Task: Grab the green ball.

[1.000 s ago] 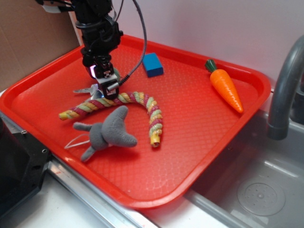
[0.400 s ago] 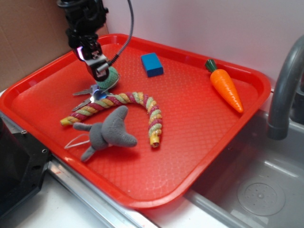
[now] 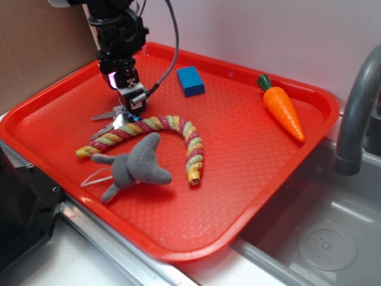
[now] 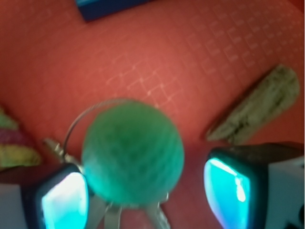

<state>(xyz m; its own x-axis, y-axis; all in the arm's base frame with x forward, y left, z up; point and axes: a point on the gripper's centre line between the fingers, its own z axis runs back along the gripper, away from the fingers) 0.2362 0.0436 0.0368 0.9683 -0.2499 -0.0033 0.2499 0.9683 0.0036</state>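
Note:
The green ball (image 4: 132,152), teal with a woven surface, fills the lower middle of the wrist view and rests on the red tray (image 4: 200,57) on top of a set of keys (image 4: 114,217). My gripper (image 4: 147,198) is open and straddles it. The left pad (image 4: 64,202) is close against the ball, while the right pad (image 4: 228,191) stands off with a gap. In the exterior view the gripper (image 3: 134,105) points down at the tray's back left and hides the ball.
A brown bark-like piece (image 4: 252,112) lies just right of the ball. On the tray (image 3: 238,238) are a blue block (image 3: 190,80), a striped rope toy (image 3: 178,128), a grey plush animal (image 3: 137,167), keys (image 3: 110,119) and a carrot (image 3: 284,110). A faucet (image 3: 357,113) rises at the right.
The gripper, which had lifted up and to the left and uncovered the ball, has come back right and down over it.

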